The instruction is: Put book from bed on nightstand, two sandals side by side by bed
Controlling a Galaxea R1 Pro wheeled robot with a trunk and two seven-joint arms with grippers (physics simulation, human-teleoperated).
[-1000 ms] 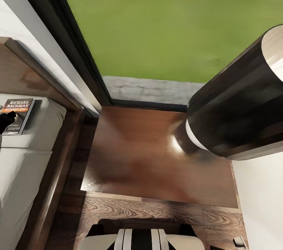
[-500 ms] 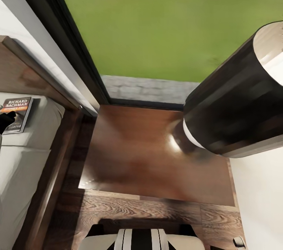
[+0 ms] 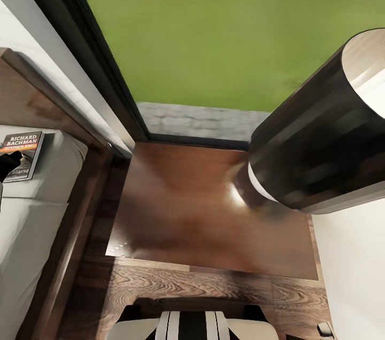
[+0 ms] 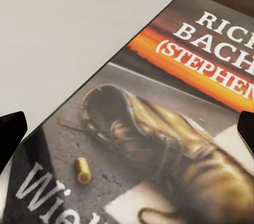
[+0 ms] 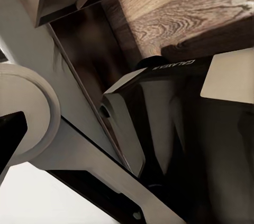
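The nightstand (image 3: pixel 203 206) top is bare from its left edge to the middle; a big black lamp stands at its right back corner.

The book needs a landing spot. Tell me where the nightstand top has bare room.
The nightstand top shows bare from its edge by the bed to its middle, and from the window side to the front edge by the floor. It is crowded toward the wall, where a lamp with a black shade stands at that corner. The book lies on the mattress by the headboard.
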